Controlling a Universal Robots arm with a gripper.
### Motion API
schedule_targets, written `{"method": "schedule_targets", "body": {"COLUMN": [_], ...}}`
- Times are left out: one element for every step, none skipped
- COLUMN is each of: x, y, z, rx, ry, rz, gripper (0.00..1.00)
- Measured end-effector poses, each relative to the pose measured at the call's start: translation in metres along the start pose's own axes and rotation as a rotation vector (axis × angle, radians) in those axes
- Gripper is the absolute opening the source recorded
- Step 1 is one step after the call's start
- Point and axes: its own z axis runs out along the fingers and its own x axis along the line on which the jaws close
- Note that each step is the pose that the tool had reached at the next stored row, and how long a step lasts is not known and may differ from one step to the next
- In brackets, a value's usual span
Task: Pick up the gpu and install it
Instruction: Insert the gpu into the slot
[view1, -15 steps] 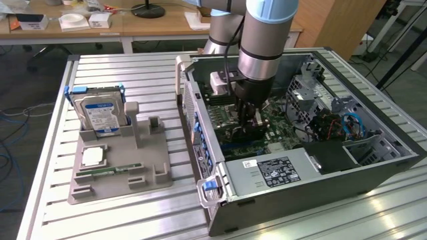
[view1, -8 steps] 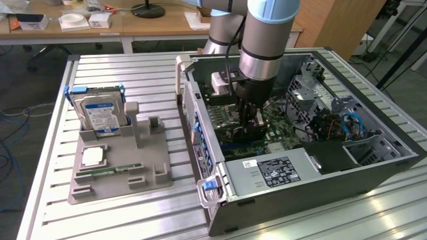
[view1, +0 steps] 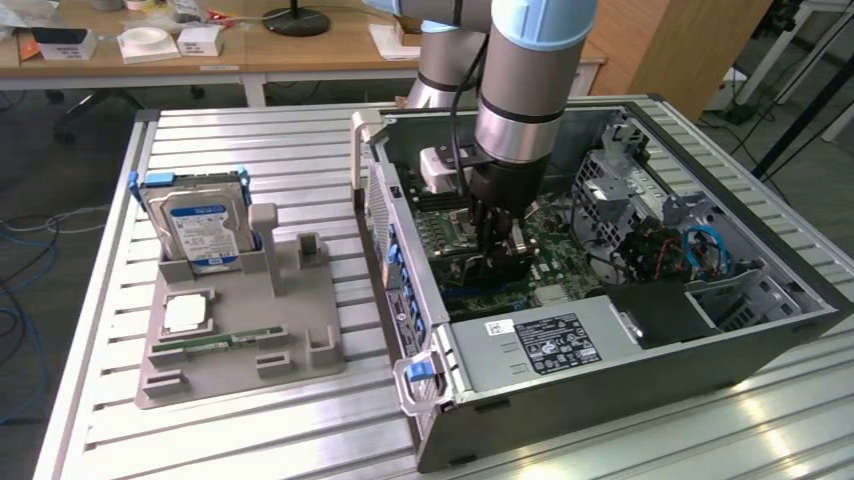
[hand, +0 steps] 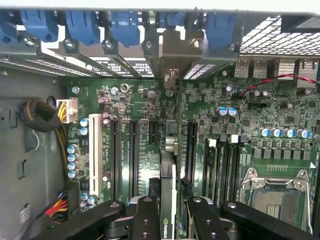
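My gripper (view1: 498, 250) reaches down into the open computer case (view1: 747, 330), over the green motherboard (view1: 561, 250). It is shut on the gpu (hand: 168, 172), a thin card seen edge-on between the two black fingers (hand: 146, 217). The card's pale metal bracket (hand: 172, 55) sits against the case's rear slot openings, among the blue latches (hand: 125, 27). The card's lower edge runs along a long black expansion slot; I cannot tell how deep it sits. In the exterior view the gpu (view1: 487, 268) is a dark shape under the fingers.
A grey parts holder (view1: 234, 345) lies at the exterior view's left, with a silver hard drive (view1: 200, 230), a CPU (view1: 184, 313) and a RAM stick (view1: 220, 342). Inside the case are the power supply (view1: 547, 345), drive cage (view1: 641, 180), cables (hand: 42, 117) and the CPU socket (hand: 275, 192).
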Motion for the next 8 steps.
{"method": "schedule_targets", "body": {"x": [0.0000, 0.0000, 0.0000, 0.0000, 0.0000, 0.0000, 0.0000, 0.0000], "y": [0.0000, 0.0000, 0.0001, 0.0001, 0.0001, 0.0002, 0.0002, 0.0003], "z": [0.0002, 0.0004, 0.0009, 0.0014, 0.0021, 0.0027, 0.0032, 0.0040], "rx": [0.0000, 0.0000, 0.0001, 0.0002, 0.0003, 0.0002, 0.0002, 0.0004], "ry": [0.0000, 0.0000, -0.0002, -0.0003, 0.0000, 0.0005, 0.0007, 0.0007], "rz": [0.000, 0.000, 0.000, 0.000, 0.000, 0.000, 0.000, 0.000], "gripper": [0.26, 0.26, 0.26, 0.26, 0.26, 0.26, 0.26, 0.26]}}
